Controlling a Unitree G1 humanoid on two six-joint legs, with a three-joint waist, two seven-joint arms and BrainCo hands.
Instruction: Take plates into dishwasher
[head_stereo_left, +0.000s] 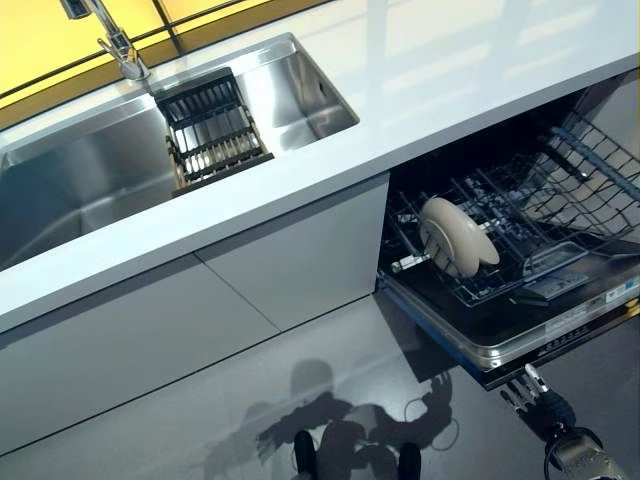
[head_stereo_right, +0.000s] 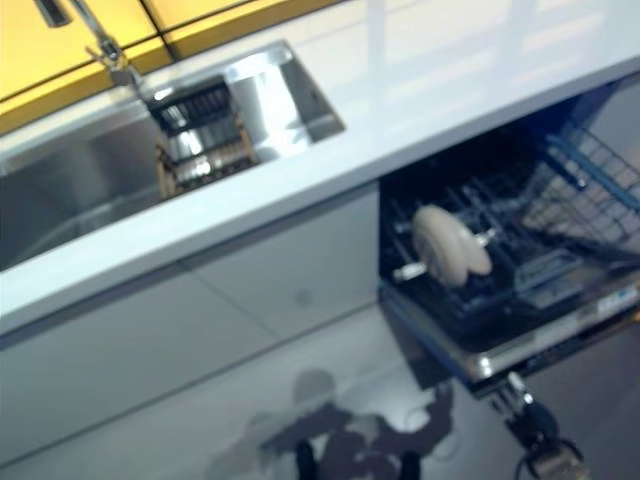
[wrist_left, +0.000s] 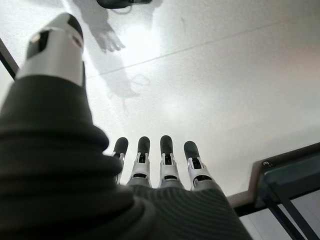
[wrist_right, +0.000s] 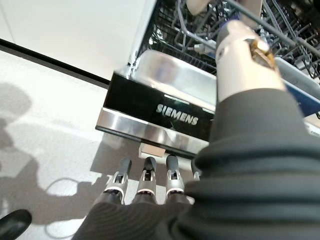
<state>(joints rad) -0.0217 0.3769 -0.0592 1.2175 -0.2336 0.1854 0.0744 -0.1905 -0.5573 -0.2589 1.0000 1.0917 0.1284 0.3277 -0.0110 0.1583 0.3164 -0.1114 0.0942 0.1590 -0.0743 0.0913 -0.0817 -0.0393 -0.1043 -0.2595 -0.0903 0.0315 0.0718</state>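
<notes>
A fitted kitchen, seen from above. A long, glossy white countertop (head_stereo_left: 420, 110) runs across the scene, with a rectangular stainless-steel sink (head_stereo_left: 90, 180) sunk into it. A chrome tap (head_stereo_left: 115, 40) stands at the sink's back edge, and a black slatted drying rack (head_stereo_left: 212, 128) sits inside the basin. Behind the counter is a yellow wall panel (head_stereo_left: 60, 45). Flat, handle-free pale grey cabinet fronts (head_stereo_left: 200, 310) close off the space under the counter. Beside them a built-in dishwasher with a steel-and-black door (head_stereo_left: 545, 335) hangs open, its dark wire rack (head_stereo_left: 540, 215) pulled out and holding two upright cream round plates (head_stereo_left: 457, 236). The glossy grey floor (head_stereo_left: 330, 400) reflects the light.
</notes>
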